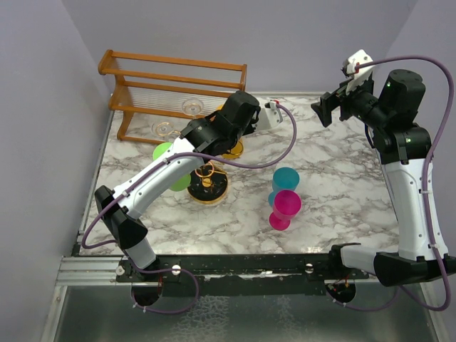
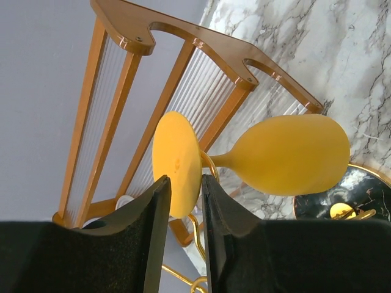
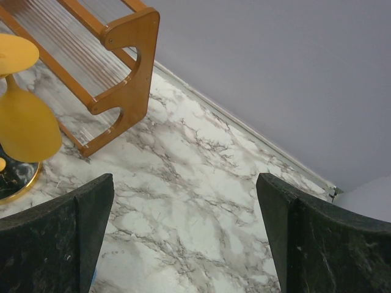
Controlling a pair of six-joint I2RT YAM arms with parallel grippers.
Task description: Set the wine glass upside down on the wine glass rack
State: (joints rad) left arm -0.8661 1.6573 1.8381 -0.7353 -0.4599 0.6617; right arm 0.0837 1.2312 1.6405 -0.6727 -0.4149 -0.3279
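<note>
Wine glass (image 2: 287,155), yellow, inverted in wine glass rack (image 1: 209,187) loop; left gripper (image 2: 185,190) slightly parted about foot, right gripper (image 3: 183,238) agape, empty; release step, next needs clean withdrawal.

There is one wooden frame (image 1: 178,82) and one gold wire rack (image 1: 209,187), which has a single round black base. Three coloured glasses show clearly: one yellow wine glass (image 2: 287,155), one teal glass (image 1: 286,178) and one pink glass (image 1: 286,205). Green pieces (image 1: 162,151) appear in two places beside the left arm (image 1: 153,174); I cannot tell if they are one glass or two. At the frame there are two more, a clear glass (image 1: 192,107) and a second clear glass (image 1: 164,130). With the right arm (image 1: 406,185), the arms are two.
</note>
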